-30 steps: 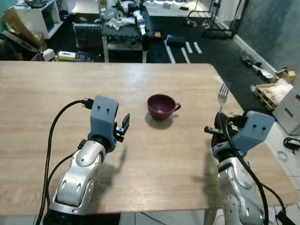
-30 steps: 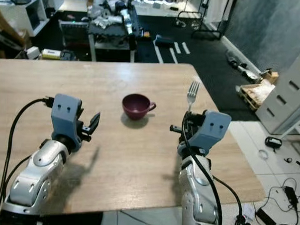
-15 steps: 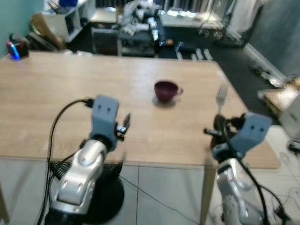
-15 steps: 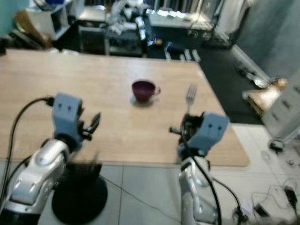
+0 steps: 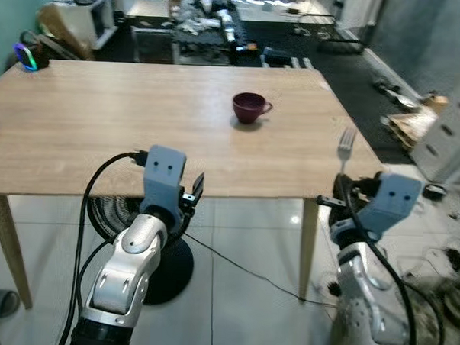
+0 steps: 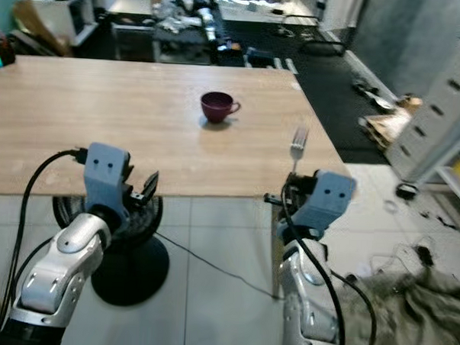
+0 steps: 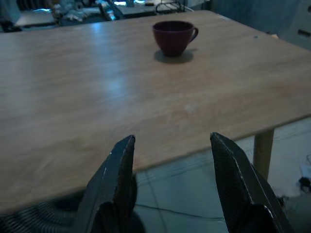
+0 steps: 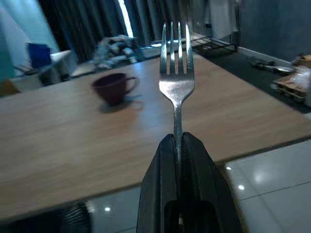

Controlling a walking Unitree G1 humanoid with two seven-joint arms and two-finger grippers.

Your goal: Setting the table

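R gripper [image 8: 181,145] clamped on fork [image 8: 176,73], tines up. Cup [image 5: 249,108] on table [image 5: 102,121] at my 12 o'clock. L gripper [image 7: 172,165] wide, empty; R arm holds.

Bright, cool daylight up top, dimmer and murkier at the wrists.

Head views are sharp and evenly lit, light coming from the far end of the room; a pale sheen runs across the table [image 5: 102,129], the cup [image 5: 249,108] drops a small soft shadow, and glossy floor tiles [image 5: 247,311] throw back white spots. A slight bow shows toward the frame edges. Left wrist view is darker and bluish, grainy, with a cold glare streak on the wood and the fingers [image 7: 116,179] near-black. Right wrist view has the fork [image 8: 176,82] crisp and glinting, while the backdrop goes soft and its window blows out white.
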